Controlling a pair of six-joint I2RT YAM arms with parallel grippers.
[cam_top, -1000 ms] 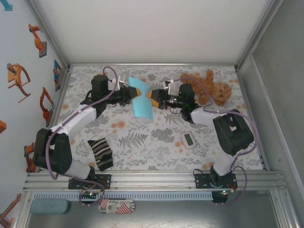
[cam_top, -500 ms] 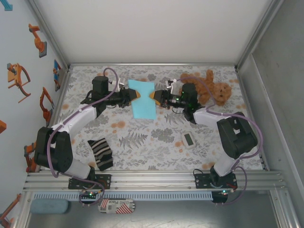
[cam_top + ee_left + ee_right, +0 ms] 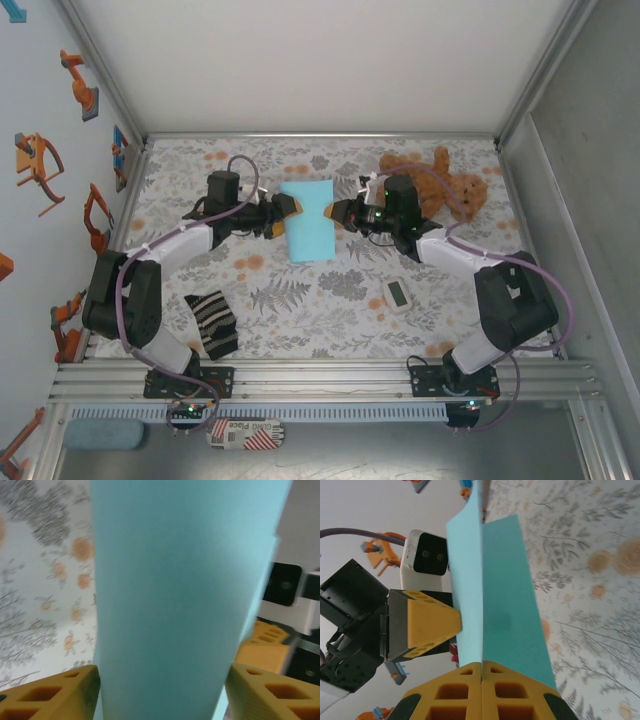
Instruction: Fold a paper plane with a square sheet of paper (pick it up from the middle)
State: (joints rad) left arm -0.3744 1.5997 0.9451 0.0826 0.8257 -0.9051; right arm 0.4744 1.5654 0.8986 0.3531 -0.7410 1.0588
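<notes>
Paper, light blue and already creased into a long strip, is held up between my two grippers over the far middle of the flowered table. Far to the left a striped cloth lies near my left base, well apart from it. My left gripper has just let go. A second ago it pinched the strip's left side; now its yellow fingers stand spread, one on either side of the blue, not pressing it. My right gripper has done the opposite. Its fingers are now pressed together on the right edge, where the fold line runs into them. So the strip has passed from one grip to the other, and I judge my left arm is free to reposition for the next fold. Further right sit a small white gadget and a brown teddy bear, both apart from the work.
</notes>
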